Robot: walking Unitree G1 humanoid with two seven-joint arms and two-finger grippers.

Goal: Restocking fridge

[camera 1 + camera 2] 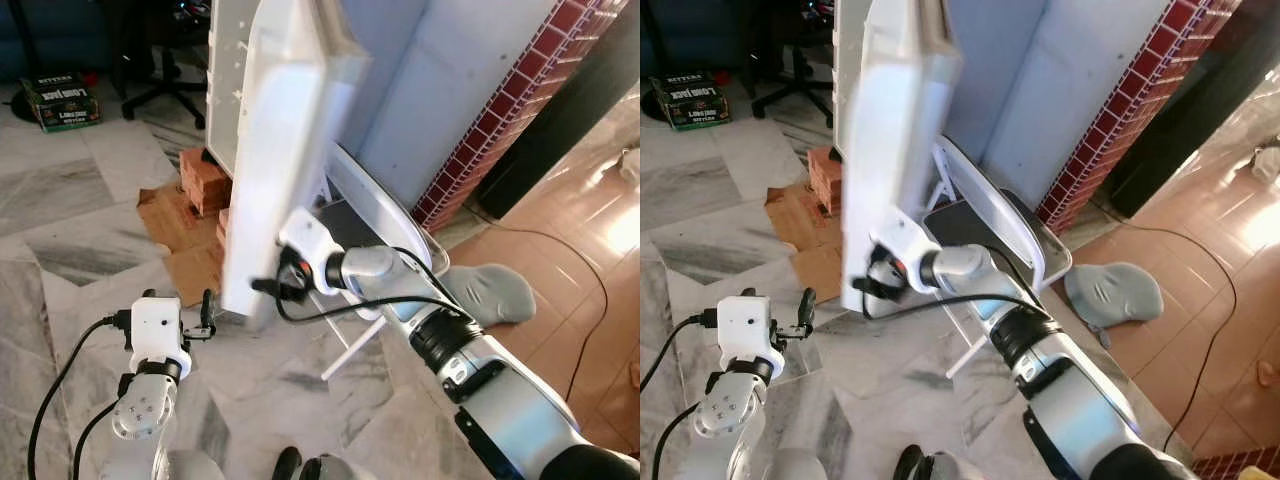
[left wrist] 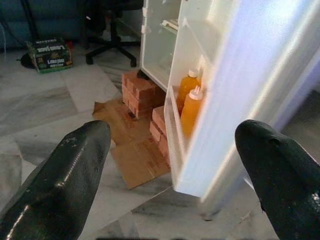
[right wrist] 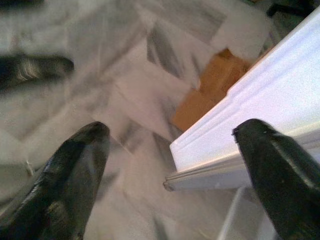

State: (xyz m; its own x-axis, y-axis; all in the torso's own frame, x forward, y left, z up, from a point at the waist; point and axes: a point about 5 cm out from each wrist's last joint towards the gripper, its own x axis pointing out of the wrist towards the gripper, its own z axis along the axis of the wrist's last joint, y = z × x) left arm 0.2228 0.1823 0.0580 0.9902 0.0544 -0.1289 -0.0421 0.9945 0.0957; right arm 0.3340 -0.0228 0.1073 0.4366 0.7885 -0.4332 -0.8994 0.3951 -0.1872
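fridge door point(image 1: 275, 150) ajar, ahead; two bottles point(image 2: 190, 102) in its lower door shelf; bricks point(image 1: 203, 180) beneath fridge, cardboard point(image 1: 185, 240) before them; box point(image 1: 62, 101) far left; possibly a cushion point(image 1: 490, 293) right.

A grey-veined marble floor point(image 1: 70, 250) runs under everything, giving way to terracotta tiles point(image 1: 560, 230) further along. Flattened cardboard point(image 1: 185, 240) lies on the marble beside a stack of red bricks point(image 1: 205, 180). A green printed box point(image 1: 60, 100) sits near the base of a black office chair point(image 1: 165, 85). A grey cushion point(image 1: 495, 293) rests on the tiles, close to a black cable point(image 1: 590, 300), beside a wall of dark red tiles point(image 1: 500, 110).
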